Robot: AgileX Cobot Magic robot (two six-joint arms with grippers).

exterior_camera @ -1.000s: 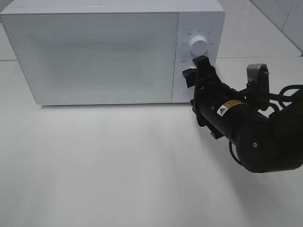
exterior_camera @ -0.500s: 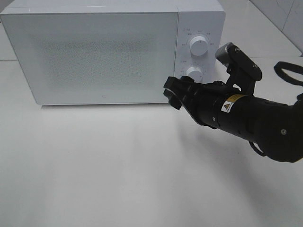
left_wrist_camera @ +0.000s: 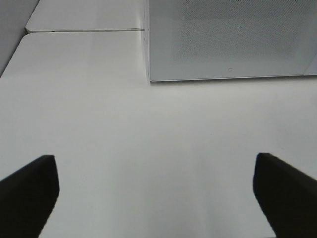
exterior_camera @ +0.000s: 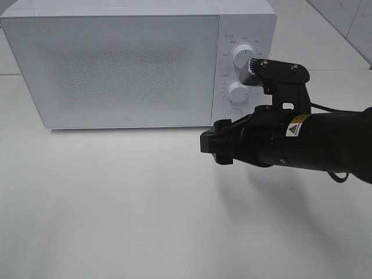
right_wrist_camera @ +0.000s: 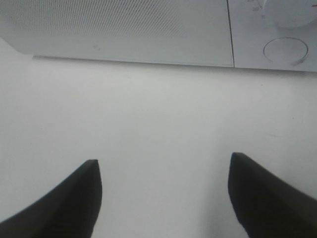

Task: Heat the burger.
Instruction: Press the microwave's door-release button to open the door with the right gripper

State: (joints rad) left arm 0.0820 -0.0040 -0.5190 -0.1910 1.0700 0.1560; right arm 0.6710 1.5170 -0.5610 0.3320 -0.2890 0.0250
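The burger is out of view. A white microwave (exterior_camera: 116, 64) stands at the back of the table with its door shut; its frosted front hides whatever is inside. My right gripper (exterior_camera: 212, 145) hovers low in front of the microwave's lower right corner, pointing left, open and holding nothing. The right wrist view shows its two dark fingertips (right_wrist_camera: 69, 198) spread wide over bare table, facing the door's bottom edge (right_wrist_camera: 124, 57) and the round button (right_wrist_camera: 285, 51). My left gripper (left_wrist_camera: 154, 158) is open over the table, well short of the microwave (left_wrist_camera: 228, 39).
Two white dials (exterior_camera: 243, 56) (exterior_camera: 237, 92) and a round button (exterior_camera: 232, 115) sit on the microwave's right panel. The white table (exterior_camera: 116, 203) stretches in front. A tiled wall (exterior_camera: 349, 17) rises at the back right.
My right arm has swung away from the upper dial, down and leftward, and now lies level in front of the microwave's lower right corner. Its jaws kept the same spread.
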